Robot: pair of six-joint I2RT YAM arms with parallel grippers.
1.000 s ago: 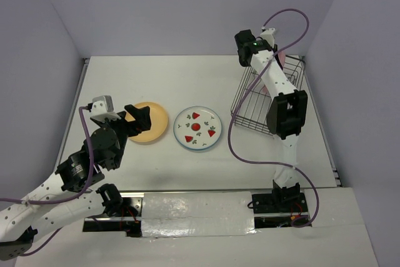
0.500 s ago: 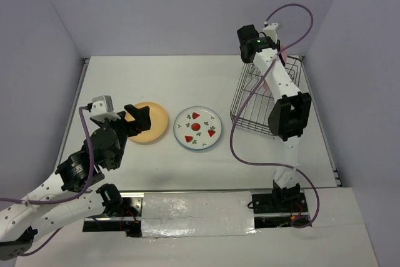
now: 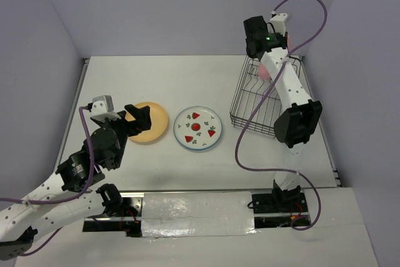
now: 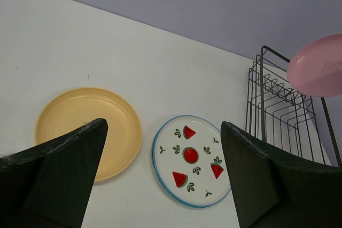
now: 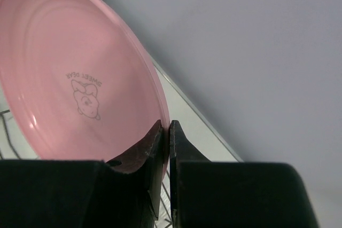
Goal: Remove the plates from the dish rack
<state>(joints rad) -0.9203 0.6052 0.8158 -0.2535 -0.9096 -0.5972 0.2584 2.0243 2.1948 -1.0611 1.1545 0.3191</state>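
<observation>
Lifted higher than before, the right pincer (image 5: 164,127) clenches the rim of the pink plate (image 5: 75,78) above the dish rack (image 3: 262,101). The plate is probably stiff, slick and breakable, so a rim grip suits. The left pincer (image 4: 163,125) gapes empty.

Overhead and low left-wrist views share the dish rack (image 3: 253,101) (image 4: 278,116)

the dish rack (image 3: 255,105) is black wire. left of it, a white plate (image 3: 197,128) with red watermelon slices and green specks, then a pale yellow-orange plate (image 3: 150,122). the third plate (image 5: 80,78) is pink.
</observation>
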